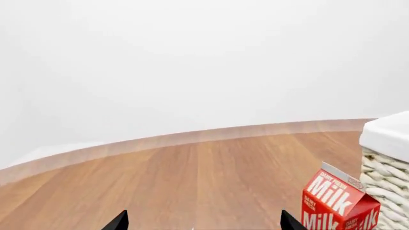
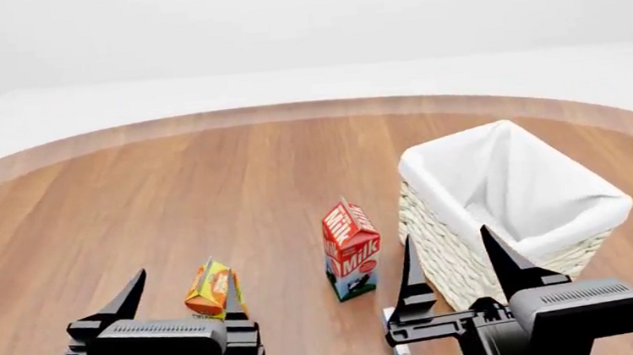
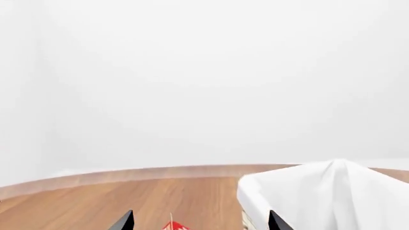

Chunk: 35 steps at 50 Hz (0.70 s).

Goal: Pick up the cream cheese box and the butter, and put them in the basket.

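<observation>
Both black claws hang nearest — left claw (image 2: 179, 294) and right claw (image 2: 450, 258) spread apart, empty | small white cream cheese box (image 2: 400, 353) on wooden counter (image 2: 127, 209) under right claw | red-orange butter carton barely peeks at head view's bottom edge | whitish wicker basket (image 2: 458, 255) holds nothing visible — both picks remain

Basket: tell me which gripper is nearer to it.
Right. The right gripper hangs just in front of the basket; the left gripper sits far across, beyond the milk carton.
</observation>
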Available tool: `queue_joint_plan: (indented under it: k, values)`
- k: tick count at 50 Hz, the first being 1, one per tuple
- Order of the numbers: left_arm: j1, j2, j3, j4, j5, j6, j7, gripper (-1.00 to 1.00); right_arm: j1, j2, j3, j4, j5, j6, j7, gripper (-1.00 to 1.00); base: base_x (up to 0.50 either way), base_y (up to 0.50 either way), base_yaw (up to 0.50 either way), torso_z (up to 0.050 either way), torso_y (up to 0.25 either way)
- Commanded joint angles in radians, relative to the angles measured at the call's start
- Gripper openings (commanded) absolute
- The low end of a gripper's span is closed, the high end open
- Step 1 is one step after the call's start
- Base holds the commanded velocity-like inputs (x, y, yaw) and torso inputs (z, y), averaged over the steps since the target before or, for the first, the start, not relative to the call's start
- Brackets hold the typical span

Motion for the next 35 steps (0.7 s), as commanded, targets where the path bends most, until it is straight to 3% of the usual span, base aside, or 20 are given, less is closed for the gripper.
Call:
queue_joint_plan:
  k: [1,15,19,35]
  values:
    - [0.000,-0.005,0.007,-0.001,-0.004,0.001,-0.005,1.00,-0.002,0.009,-0.005,-0.004,0.004,-0.009,0.003,1.00,0.00,0.00,0.00,0.000,0.000]
    - [-0.002,-0.010,0.014,0.002,-0.010,-0.002,-0.013,1.00,-0.025,0.027,-0.018,-0.002,0.033,-0.082,-0.028,1.00,0.03,0.00,0.00,0.000,0.000]
    - [-0.006,-0.012,0.009,-0.006,-0.016,0.000,-0.013,1.00,0.001,0.025,-0.026,0.008,0.020,-0.011,0.009,1.00,0.47,0.00,0.00,0.000,0.000]
    - [-0.002,-0.023,0.012,0.013,-0.014,-0.007,-0.027,1.00,0.050,0.028,-0.035,0.009,0.030,0.078,0.060,1.00,0.00,0.00,0.00,0.000,0.000]
